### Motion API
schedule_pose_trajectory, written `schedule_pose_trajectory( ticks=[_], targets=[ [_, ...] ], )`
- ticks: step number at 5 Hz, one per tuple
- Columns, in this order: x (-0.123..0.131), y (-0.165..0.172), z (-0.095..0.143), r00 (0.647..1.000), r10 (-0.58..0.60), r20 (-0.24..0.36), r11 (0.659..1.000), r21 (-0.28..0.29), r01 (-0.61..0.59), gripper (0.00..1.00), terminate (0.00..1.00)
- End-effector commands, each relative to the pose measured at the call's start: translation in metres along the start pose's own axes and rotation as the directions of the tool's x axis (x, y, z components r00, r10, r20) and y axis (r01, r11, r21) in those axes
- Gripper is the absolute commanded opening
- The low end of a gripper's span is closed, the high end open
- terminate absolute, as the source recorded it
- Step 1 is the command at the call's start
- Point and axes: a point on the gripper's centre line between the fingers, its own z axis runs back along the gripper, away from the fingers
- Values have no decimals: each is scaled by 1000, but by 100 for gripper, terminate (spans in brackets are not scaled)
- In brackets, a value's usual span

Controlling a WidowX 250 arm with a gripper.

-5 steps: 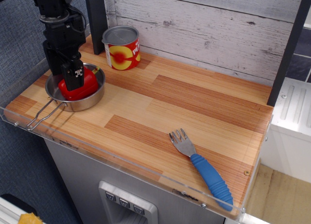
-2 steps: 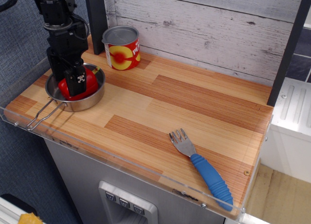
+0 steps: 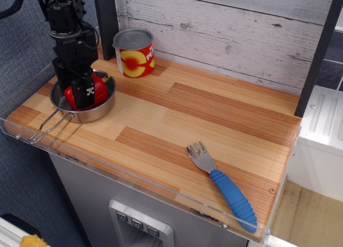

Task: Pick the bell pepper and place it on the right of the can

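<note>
The bell pepper [image 3: 98,85] is glossy red and lies in a shallow steel pan [image 3: 104,105] at the left end of the wooden counter. My gripper [image 3: 75,87] has come down over the pepper. Its black fingers [image 3: 84,91] straddle the pepper's left part and hide its middle. The jaws look spread, with red showing between and beside them. The can [image 3: 134,53] stands upright behind and to the right of the pan, by the back wall. It has a red label with a yellow ring around a red centre.
A fork with a blue handle [image 3: 228,191] lies near the front right edge. A clear plastic lip [image 3: 134,174] runs along the counter's front. The pan's wire handle [image 3: 45,129] points front-left. A dark post [image 3: 106,22] stands left of the can.
My gripper has sunk a little lower and shifted slightly right onto the pepper. The pepper, pan and can have not moved.
</note>
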Motion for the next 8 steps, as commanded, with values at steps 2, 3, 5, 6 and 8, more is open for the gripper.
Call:
schedule_pose_trajectory(
  ticks=[2, 3, 5, 6, 8],
  targets=[
    [0, 7, 37, 997, 48, 65, 999, 7, -48, 0, 0],
    [-1, 5, 58, 995, 85, 45, 995, 44, -87, 0, 0],
    [15, -26, 85, 993, 86, 86, 996, 18, -88, 0, 0],
    [37, -55, 84, 991, 109, 74, 994, -19, -108, 0, 0],
    [104, -91, 68, 984, 156, 83, 985, -89, -148, 0, 0]
  ],
)
